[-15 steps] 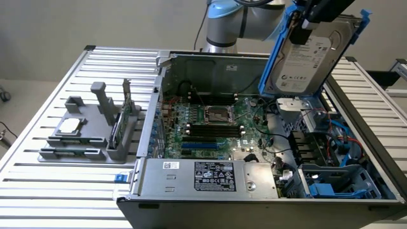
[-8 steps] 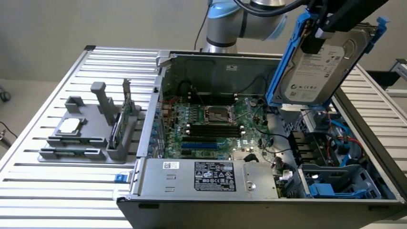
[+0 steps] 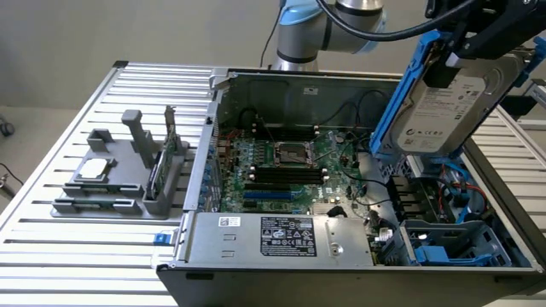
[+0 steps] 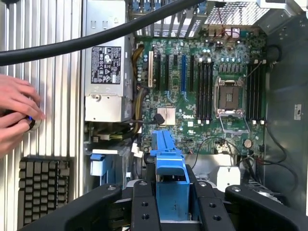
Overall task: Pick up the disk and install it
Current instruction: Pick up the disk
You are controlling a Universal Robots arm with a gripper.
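My arm (image 3: 337, 22) hung over the open computer case (image 3: 298, 89), wrist pointing almost straight down. My end effector (image 4: 172, 206) was clamped on the disk (image 3: 444, 109), with black fingers (image 4: 144, 204) gripping both sides of its blue plastic bracket. It held the silver, white-labelled slab slanted above the case's drive corner. Below lay the green motherboard (image 3: 286, 160), and beyond it the ribbed metal table (image 3: 77, 262).

1. This looks like a robot lab or test workshop.
2. An open computer case (image 3: 307, 96) lies on a ribbed metal table (image 3: 60, 256), its green board (image 3: 282, 173) showing.
3. A grey rack (image 3: 111, 192) of spare parts sits beside the case, on the exterior view's left.
4. A robot arm (image 3: 298, 25) stands behind the case.
5. A keyboard (image 4: 43, 190) lies near the case, by a person's hand (image 4: 17, 98).
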